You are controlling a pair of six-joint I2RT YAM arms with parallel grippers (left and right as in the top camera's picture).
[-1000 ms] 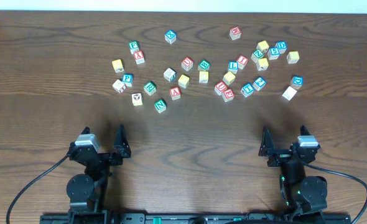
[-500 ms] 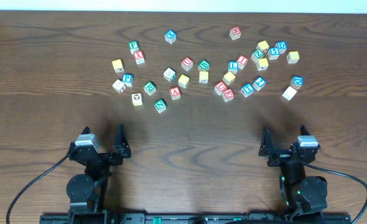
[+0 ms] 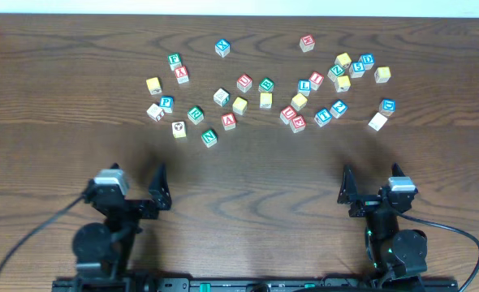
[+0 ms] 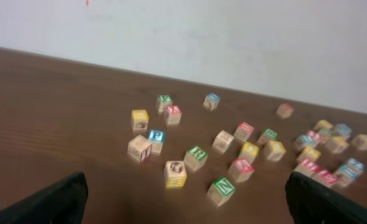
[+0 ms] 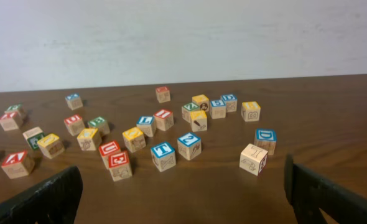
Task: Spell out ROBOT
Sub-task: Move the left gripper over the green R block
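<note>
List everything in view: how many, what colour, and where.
small wooden alphabet cubes: about thirty; red, blue, green, yellow or plain faces; scattered over the table's far half
green N cube: one, green, nearest of them to the arms
red A cube: one, red, just right of it
dark wooden table: one, brown, under everything
white wall: one, white, behind the table
black cables: two, black, at the arm bases
left gripper: one, black, open, empty, near edge
right gripper: one, black, open, empty, near edge

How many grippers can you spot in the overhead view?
2. The left gripper is at the near left of the table, the right gripper at the near right; both open.
</note>
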